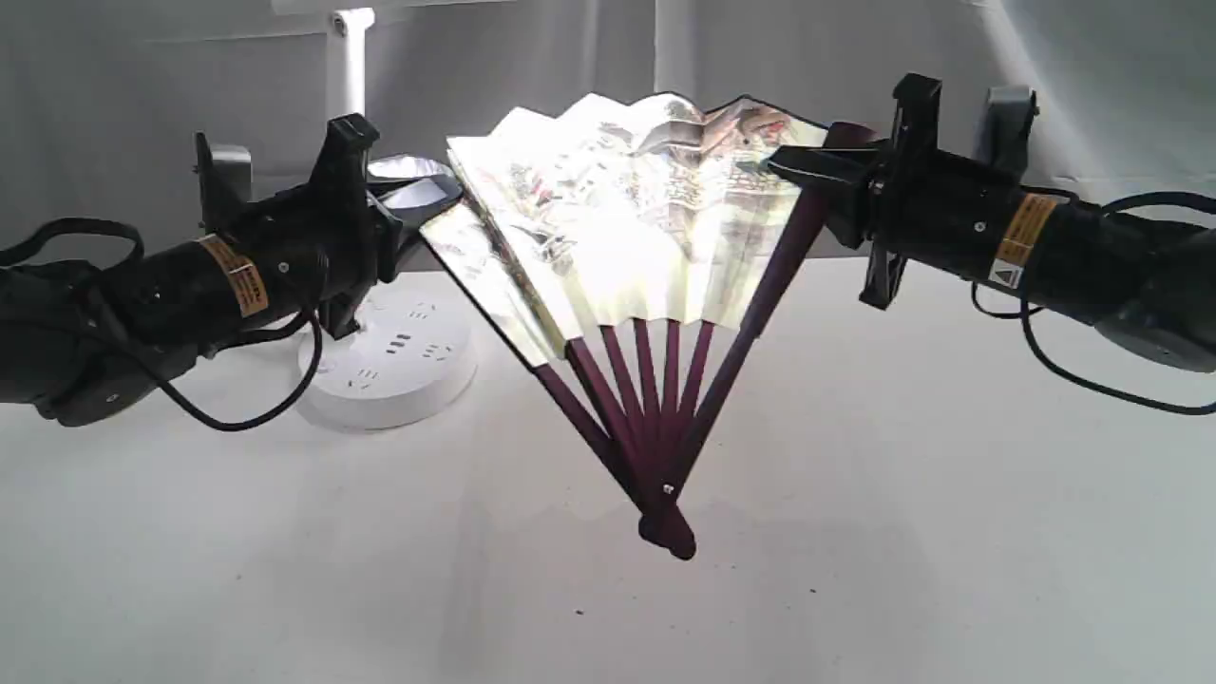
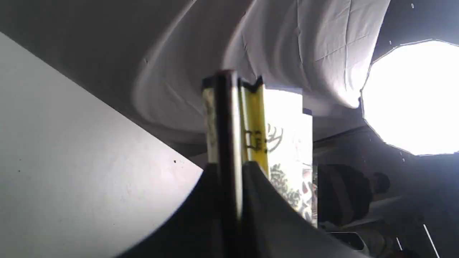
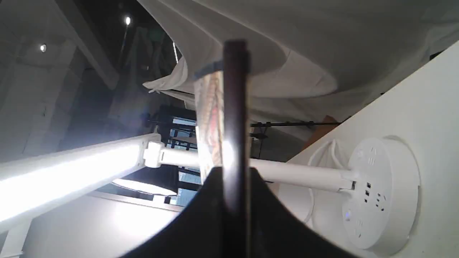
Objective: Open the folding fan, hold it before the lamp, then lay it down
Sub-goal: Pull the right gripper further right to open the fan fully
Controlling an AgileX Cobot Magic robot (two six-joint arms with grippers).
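Observation:
The folding fan [image 1: 627, 228] is spread open and held up above the table, its cream painted leaf glowing with light from behind and its maroon ribs meeting at a pivot near the table surface. My left gripper [image 1: 427, 195] is shut on the fan's left guard [image 2: 226, 143]. On the other side, my right gripper [image 1: 807, 171] is shut on the right guard [image 3: 235, 118]. The lamp [image 1: 385, 366] stands behind the fan at the left: round white base with socket slots, slim post [image 1: 348, 66], lit bar [image 3: 68, 175] in the right wrist view.
A white cloth backdrop [image 1: 608, 57] hangs behind the white table [image 1: 855, 570]. Black cables [image 1: 237, 408] loop off both arms. A bright round studio light [image 2: 416, 96] shows in the left wrist view.

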